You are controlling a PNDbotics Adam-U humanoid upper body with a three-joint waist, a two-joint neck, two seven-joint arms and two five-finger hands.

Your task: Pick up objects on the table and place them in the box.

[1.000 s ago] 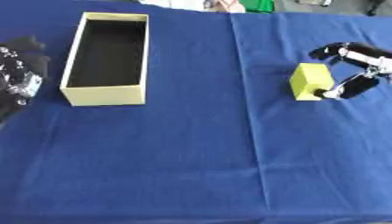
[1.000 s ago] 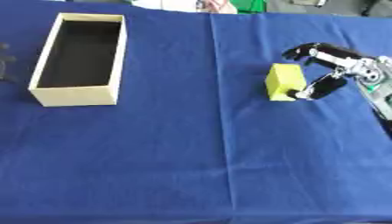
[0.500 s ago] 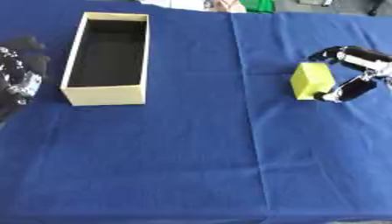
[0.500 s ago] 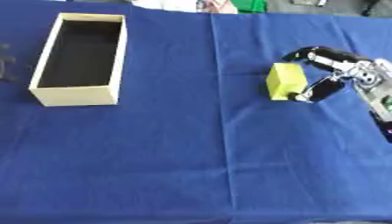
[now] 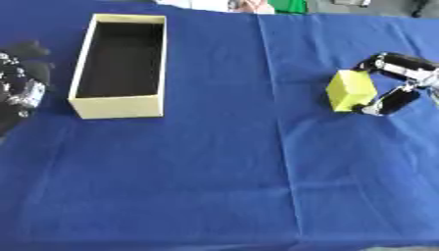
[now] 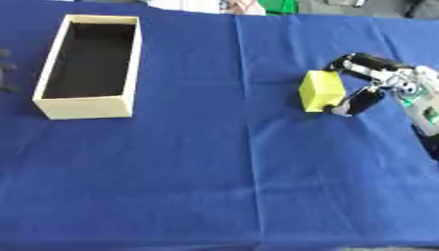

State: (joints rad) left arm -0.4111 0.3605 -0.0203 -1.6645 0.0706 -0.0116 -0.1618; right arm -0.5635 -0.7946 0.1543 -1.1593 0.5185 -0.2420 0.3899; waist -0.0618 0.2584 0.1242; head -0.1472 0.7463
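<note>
- Looking across your workspace, you see the blue cloth (image 5: 223, 171) covering the table from edge to edge, with a wide bare stretch through the centre and the whole lower half of the frame.
- You have the open box (image 5: 119, 65) in the upper left, long side running up the frame, dark inside with nothing visible in it, pale yellow walls standing upright.
- Between the box and the block lies an unbroken band of cloth, crossed only by a faint vertical fold.
- Your right hand (image 6: 370, 83) comes in from the right edge at mid-upper height, fingers and thumb curled around the yellow block (image 6: 322, 91), one dark finger over its top and another against its lower right corner.
- That block sits right of centre, well apart from the box.
- Your left hand (image 5: 19, 90) shows at the left edge, just beside the box; you cannot tell how its fingers are set.
</note>
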